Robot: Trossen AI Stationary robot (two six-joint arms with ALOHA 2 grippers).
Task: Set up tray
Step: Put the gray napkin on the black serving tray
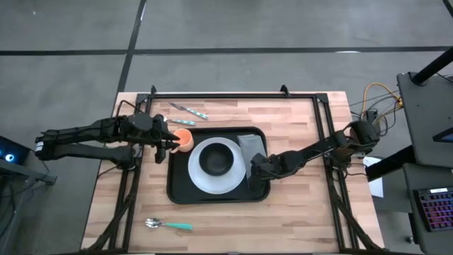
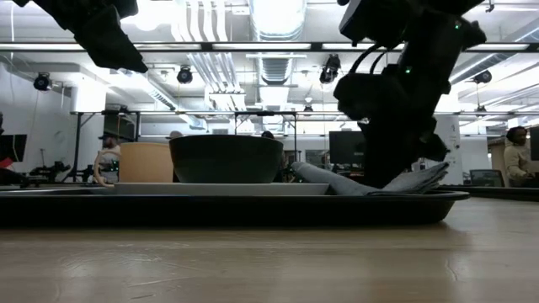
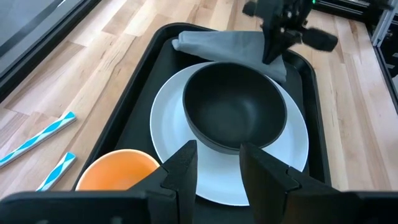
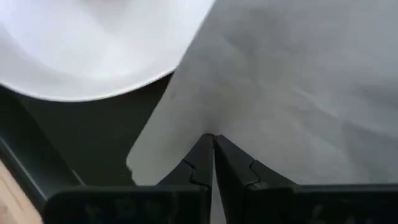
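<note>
The tray (image 1: 178, 191) lay mid-desk; the right gripper (image 1: 256, 170) had its fingers pinched together on the grey napkin (image 1: 249, 144) beside the white plate (image 1: 199, 178), seemingly pressing on it; next, move off it; the left gripper (image 1: 168, 144) hovered, fingers partly apart.

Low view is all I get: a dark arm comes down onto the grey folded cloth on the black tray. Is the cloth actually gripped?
Observer: No. The wrist view shows the right gripper with its jaws shut and empty on top of the grey folded napkin.
Operator: Any cutlery around?
Observer: A metal spoon with a teal handle lies on the wooden table, apart from the large black rectangular tray.
Operator: Where is the left arm?
Observer: From above, the left gripper is beside the small orange cup at the tray's left end.
</note>
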